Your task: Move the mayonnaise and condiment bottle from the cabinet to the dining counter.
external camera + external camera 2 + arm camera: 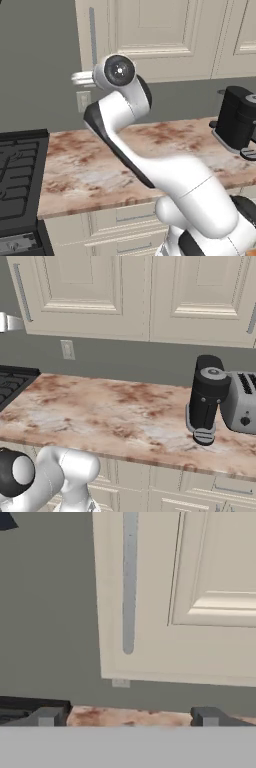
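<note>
Cream-beige panelled doors of the cabinet are seen shut, and its long grey bar handle is taken here as the landmark. The mayonnaise and the condiment bottle cannot be seen; they are judged to be behind those closed doors, so nothing of the move is done yet. Just to the right of the handle, the raised door panel is seen; below the handle, the cabinet's lower edge meets a grey wall with a pale outlet, and lower again a brown-and-cream marbled table is spread. To the left of the handle and lower, a black stove is set against the table; far to the right of the handle a black coffee machine and a silver toaster are placed side by side. The end effector is held released, its two dark finger tips spread wide with nothing between them, pointed at the door below the handle. A miss is judged possible if the fingers are closed beside the thin bar rather than around it. If the door is swung along a poor arc, the grip could slip off, or the door could be struck by the arm.
</note>
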Robot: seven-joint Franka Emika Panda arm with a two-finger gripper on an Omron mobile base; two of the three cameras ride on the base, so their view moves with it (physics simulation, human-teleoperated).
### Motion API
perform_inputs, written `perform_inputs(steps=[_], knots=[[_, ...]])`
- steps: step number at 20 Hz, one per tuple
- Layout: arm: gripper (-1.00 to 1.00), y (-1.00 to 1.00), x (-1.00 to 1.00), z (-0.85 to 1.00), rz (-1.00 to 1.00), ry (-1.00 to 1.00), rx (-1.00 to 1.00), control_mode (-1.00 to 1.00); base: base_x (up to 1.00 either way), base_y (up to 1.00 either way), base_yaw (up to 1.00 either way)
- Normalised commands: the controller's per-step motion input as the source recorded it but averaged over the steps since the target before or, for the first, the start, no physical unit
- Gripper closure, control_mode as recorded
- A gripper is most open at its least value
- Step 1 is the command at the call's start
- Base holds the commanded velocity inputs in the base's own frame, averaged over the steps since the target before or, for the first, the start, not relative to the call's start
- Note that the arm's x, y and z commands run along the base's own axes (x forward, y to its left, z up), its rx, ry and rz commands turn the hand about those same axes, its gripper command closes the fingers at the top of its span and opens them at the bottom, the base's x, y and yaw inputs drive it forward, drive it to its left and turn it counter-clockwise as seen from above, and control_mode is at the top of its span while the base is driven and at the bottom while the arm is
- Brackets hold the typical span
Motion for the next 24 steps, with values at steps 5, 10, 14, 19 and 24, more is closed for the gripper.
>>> perform_inputs(steps=[5, 10, 14, 19, 24], knots=[[-1.0, 0.06, 0.39, 0.02, -0.06, -0.01, 0.0, -1.0, 0.0, 0.0, 0.0], [-1.0, 0.0, 0.65, 0.0, -0.01, 0.0, 0.0, -1.0, 0.0, 0.0, 0.0], [-1.0, 0.0, 0.59, 0.0, 0.0, 0.0, 0.0, -1.0, 0.0, 0.0, 0.0], [-1.0, 0.0, 0.61, 0.0, 0.0, -0.01, 0.0, -1.0, 0.0, 0.0, 0.0], [-1.0, -0.1, 0.61, 0.0, 0.0, 0.0, 0.0, -1.0, 0.0, 0.0, 0.0]])
